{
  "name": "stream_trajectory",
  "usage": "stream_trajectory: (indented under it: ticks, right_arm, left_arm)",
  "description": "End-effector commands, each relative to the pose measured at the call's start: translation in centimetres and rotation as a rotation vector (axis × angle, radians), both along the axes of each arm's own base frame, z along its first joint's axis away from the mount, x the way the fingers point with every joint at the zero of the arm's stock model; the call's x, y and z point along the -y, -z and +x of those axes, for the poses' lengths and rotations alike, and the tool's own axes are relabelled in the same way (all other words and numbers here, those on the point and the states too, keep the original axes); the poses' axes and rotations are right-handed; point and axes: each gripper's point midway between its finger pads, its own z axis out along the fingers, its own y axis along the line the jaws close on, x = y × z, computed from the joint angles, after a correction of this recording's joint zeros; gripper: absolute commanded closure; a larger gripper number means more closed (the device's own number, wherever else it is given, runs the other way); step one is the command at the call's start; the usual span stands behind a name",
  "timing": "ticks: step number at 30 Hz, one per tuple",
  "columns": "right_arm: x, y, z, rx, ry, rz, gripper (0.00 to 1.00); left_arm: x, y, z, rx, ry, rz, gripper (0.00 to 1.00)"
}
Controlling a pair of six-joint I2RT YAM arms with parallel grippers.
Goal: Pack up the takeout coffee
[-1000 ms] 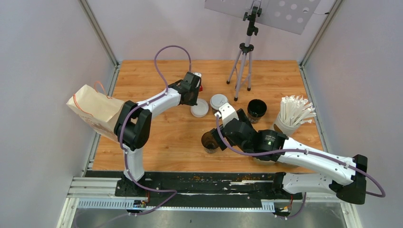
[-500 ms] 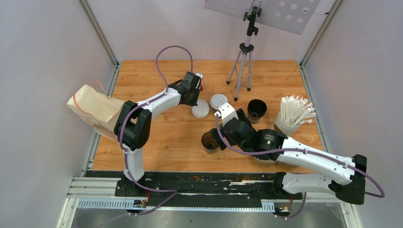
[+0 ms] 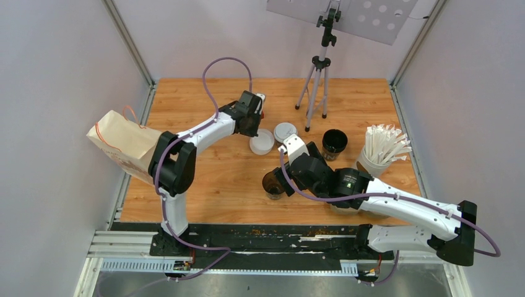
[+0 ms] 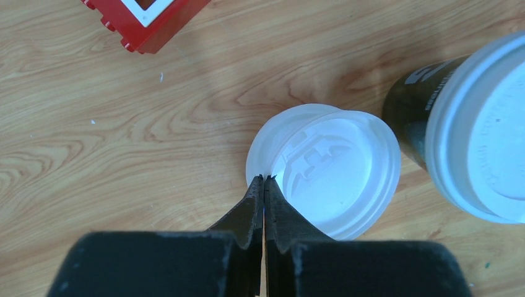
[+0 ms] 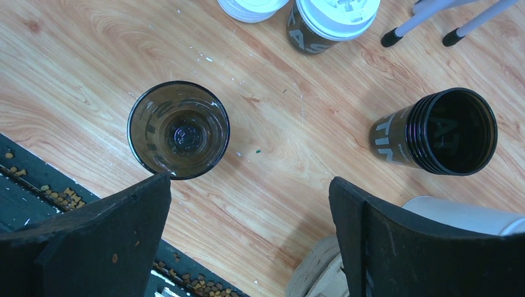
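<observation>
- Left gripper (image 4: 264, 180) has closed fully, its tips at the rim of the loose round white plastic lid (image 4: 328, 176); whether it truly pinches is unclear.
- Right gripper (image 5: 247, 185) gapes wide and empty over an open brown plastic cup (image 5: 178, 130).
- Lidded dark plastic cup (image 4: 477, 124) stands just beside that lid, partly cut off.
- Red plastic block (image 4: 145, 18) lies beyond, half seen.

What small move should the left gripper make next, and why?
Probably lift straight up a little. The left gripper is shut on the rim of the loose lid, which is tilted up over other lids beside a lidded cup, while the brown open cup has no lid.
</observation>
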Motion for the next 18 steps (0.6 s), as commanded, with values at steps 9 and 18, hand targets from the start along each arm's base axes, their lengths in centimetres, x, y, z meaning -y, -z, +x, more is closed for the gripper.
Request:
stream_trajectory:
  ticks: [9, 18]
  right_arm:
    - [-2.2, -2.8, 0.4, 0.024, -0.001, 0.160, 0.01]
    - [-4.9, -8.4, -0.8, 0.181, -0.232, 0.403, 0.02]
  left_arm:
    - [-1.0, -9.7, -0.6, 0.124, -0.061, -0.087, 1.00]
    - [-0.1, -16.5, -7.8, 0.129, -0.003, -0.415, 1.00]
